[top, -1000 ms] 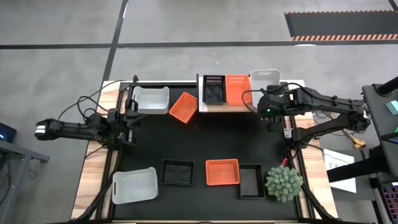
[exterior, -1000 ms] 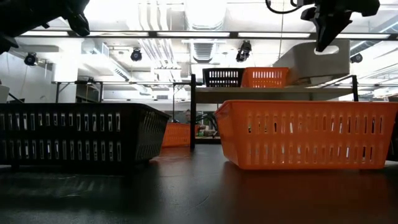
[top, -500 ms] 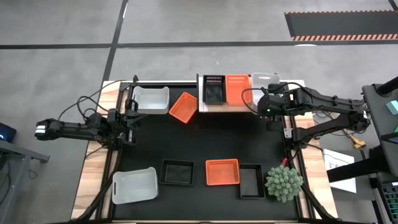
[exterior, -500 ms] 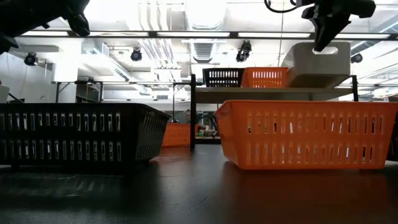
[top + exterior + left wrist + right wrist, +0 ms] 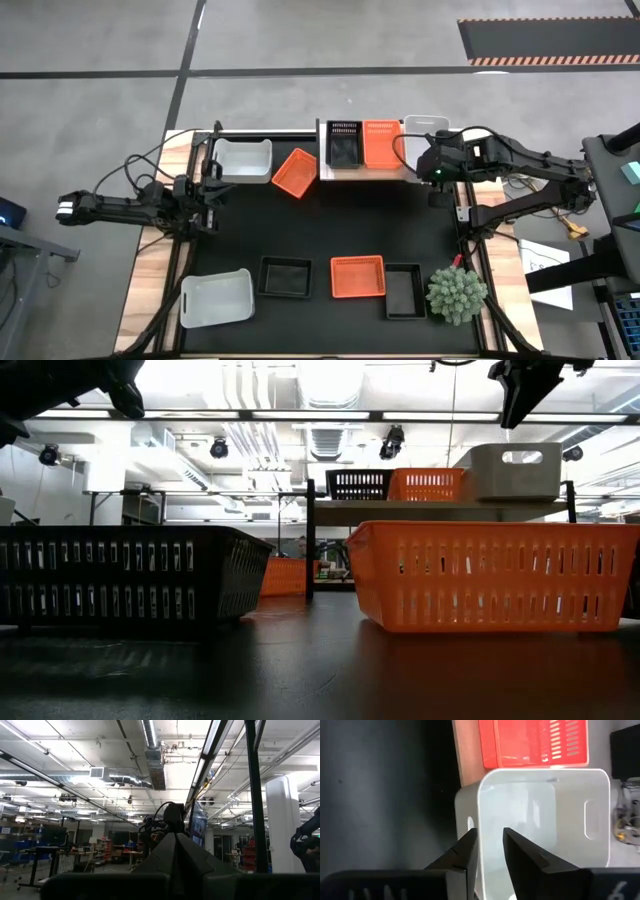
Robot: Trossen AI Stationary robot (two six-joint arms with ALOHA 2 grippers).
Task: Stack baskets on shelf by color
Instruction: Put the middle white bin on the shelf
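Lighting from overhead is even in my high view; the mat (image 5: pixel 320 230) reads flat black with faint shadows. My low view is backlit: ceiling strip lights (image 5: pixel 320 415) blow out, the near baskets (image 5: pixel 490 575) look soft, and the mat shows dull reflections. My right wrist view is blurred at the fingers (image 5: pixel 465 857).

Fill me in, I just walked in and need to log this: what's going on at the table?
A two-armed robot is sorting baskets by color onto the shelf. The right gripper is above the white basket, which sits on the shelf beside an orange basket and a black basket; its fingers are apart, not gripping. The left gripper waits shut at the table's left. More baskets lie on the mat.
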